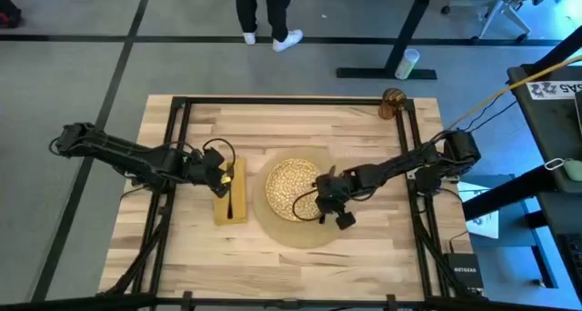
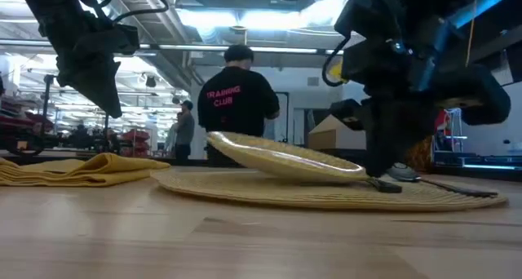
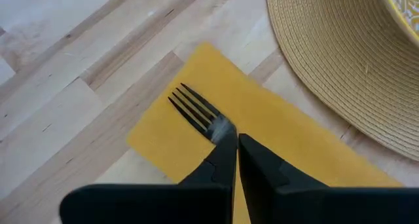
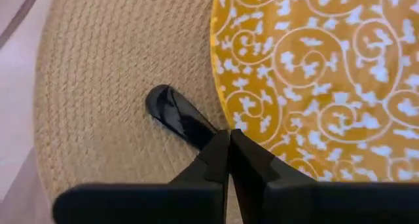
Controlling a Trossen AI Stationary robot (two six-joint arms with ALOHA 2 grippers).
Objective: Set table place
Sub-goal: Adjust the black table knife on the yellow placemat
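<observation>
So far the setting is partly laid on the desk (image 1: 364, 129): the round placemat (image 1: 293, 231) lies in the middle, the plate (image 1: 293, 189) sits on it, though the low view shows it tilted, one edge lifted. The yellow napkin (image 1: 229, 200) lies just beside the mat on the left.

The left gripper (image 3: 237, 140) hovers over the napkin with its jaws closed on the fork (image 3: 196, 111), tines pointing forward; the fork looks not yet let go. The right gripper (image 4: 229, 137) is at the plate's edge, jaws pinched on a dark piece of cutlery whose narrow end lies on the mat right against the plate, possibly propping it.

The glass (image 1: 393, 103) stands far off at the desk's back corner. So the glass seems left.
</observation>
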